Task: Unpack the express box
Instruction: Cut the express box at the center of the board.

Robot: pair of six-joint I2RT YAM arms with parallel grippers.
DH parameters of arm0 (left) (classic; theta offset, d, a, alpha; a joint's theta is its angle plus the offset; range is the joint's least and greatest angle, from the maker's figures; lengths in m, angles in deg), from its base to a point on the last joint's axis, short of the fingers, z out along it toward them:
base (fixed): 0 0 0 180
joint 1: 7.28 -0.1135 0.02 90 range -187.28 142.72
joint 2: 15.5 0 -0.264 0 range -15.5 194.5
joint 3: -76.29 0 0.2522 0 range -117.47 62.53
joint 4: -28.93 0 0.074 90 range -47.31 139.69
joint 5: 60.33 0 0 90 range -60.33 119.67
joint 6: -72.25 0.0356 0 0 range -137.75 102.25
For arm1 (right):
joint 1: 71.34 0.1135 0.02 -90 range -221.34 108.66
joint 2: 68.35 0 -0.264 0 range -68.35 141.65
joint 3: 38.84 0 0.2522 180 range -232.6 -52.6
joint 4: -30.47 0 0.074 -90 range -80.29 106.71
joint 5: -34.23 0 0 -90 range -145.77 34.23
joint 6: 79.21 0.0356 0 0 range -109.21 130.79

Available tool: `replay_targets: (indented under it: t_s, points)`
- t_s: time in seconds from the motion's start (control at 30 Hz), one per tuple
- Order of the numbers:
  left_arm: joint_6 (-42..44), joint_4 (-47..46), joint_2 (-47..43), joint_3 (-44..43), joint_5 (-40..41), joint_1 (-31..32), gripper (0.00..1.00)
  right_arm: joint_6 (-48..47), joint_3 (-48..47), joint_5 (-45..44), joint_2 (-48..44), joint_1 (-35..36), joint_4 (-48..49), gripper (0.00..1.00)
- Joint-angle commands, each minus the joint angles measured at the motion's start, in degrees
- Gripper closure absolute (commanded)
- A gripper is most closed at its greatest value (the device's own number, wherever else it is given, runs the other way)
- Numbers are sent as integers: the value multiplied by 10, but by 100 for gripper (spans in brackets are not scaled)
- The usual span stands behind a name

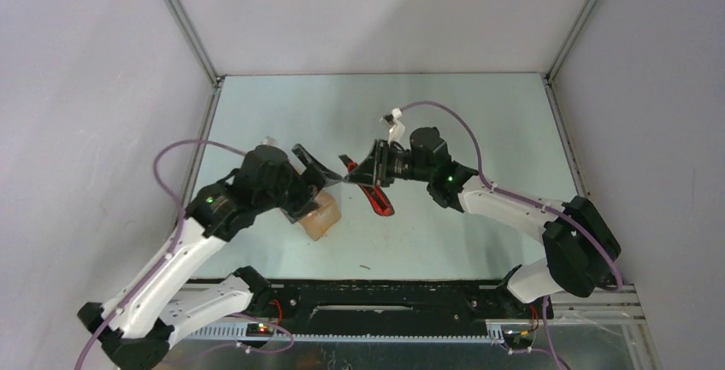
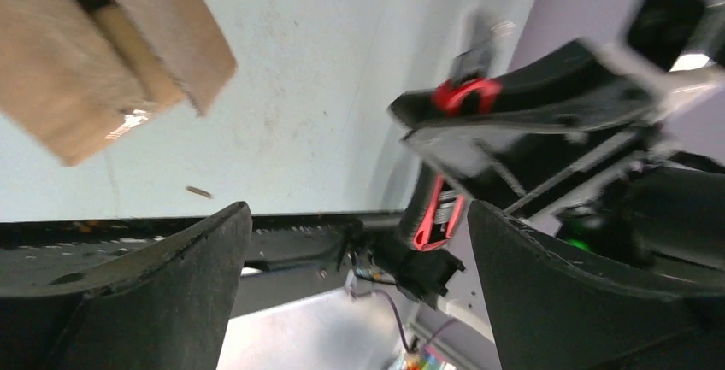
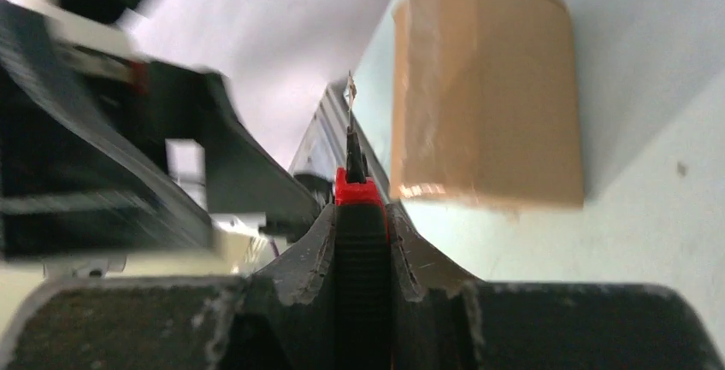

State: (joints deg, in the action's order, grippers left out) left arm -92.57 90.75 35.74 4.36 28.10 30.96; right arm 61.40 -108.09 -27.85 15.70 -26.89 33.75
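Seen from above, the express box (image 1: 321, 214) sits on the pale bench (image 1: 282, 105), near the front and a little left of the middle. The left arm leans over it and hides part of its left side. The right tool (image 1: 369, 171) is close by, up and to the right of the box. The two tools almost meet in the air. A red and black knife (image 1: 382, 201) is held in the right tool.

The right wrist camera shows what the top view cannot. The two fingers (image 3: 299, 250) are squeezed tight on the knife handle. The thin blade (image 3: 350, 114) sticks out past them. It sits next to the brown box, with a gap showing between them. The other arm is a dark blur on the left.

The left wrist camera shows the left tool (image 2: 357, 212) spread wide, with nothing in it. The box is up in the left corner of that view, away from the fingers, with a flap sticking out. The right tool and the knife fill the right side there, and they look blurry.
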Motion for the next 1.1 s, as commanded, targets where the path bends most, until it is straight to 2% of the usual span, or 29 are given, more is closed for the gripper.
replay_targets:
  t_s: [0.0, 0.27, 0.5, 0.63, 0.97, 1.07]
  points:
    - [37, 156, -32, -71, 157, -1, 0, 53, 76, 129, -21, -21, 36, 100]
    - [-11, 243, 2, -51, 265, -21, 0, 29, 154, 163, -37, 19, 31, 100]
    - [2, 175, 21, 20, 205, -85, 0, 113, 179, 186, 30, 64, 182, 100]
    - [-3, 173, 33, 26, 208, -94, 0, 146, 176, 184, 77, 68, 253, 100]
    - [14, 130, 87, 27, 182, -133, 3, 160, 143, 167, 145, 72, 285, 100]
    - [8, 149, 107, 18, 187, -142, 5, 158, 140, 162, 150, 72, 283, 100]
